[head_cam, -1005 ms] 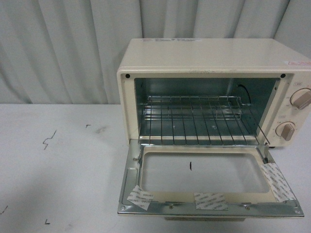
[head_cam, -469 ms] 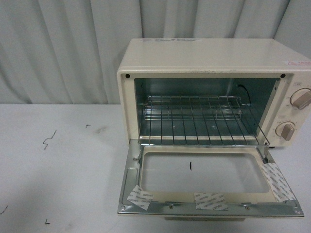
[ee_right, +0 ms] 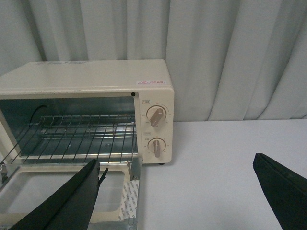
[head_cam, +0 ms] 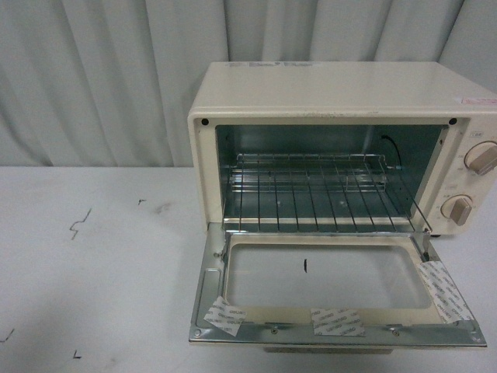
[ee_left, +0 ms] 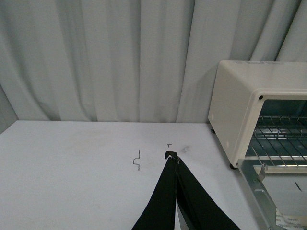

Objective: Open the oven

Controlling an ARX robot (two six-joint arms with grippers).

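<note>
The cream oven (head_cam: 334, 89) stands on the white table with its door (head_cam: 330, 330) swung fully down and flat. The wire rack (head_cam: 311, 194) shows inside, and two beige knobs (head_cam: 477, 159) sit on its right panel. Neither arm shows in the front view. In the left wrist view my left gripper (ee_left: 171, 157) is shut and empty above the table, left of the oven (ee_left: 240, 105). In the right wrist view my right gripper (ee_right: 177, 167) is wide open and empty, near the open door's right corner (ee_right: 127, 201) and in front of the oven (ee_right: 86, 79).
A grey curtain (head_cam: 101, 78) hangs behind the table. The white table (head_cam: 93, 264) has small black marks (head_cam: 78, 224) on its left half. White tape strips (head_cam: 224, 317) stick to the inside of the oven door.
</note>
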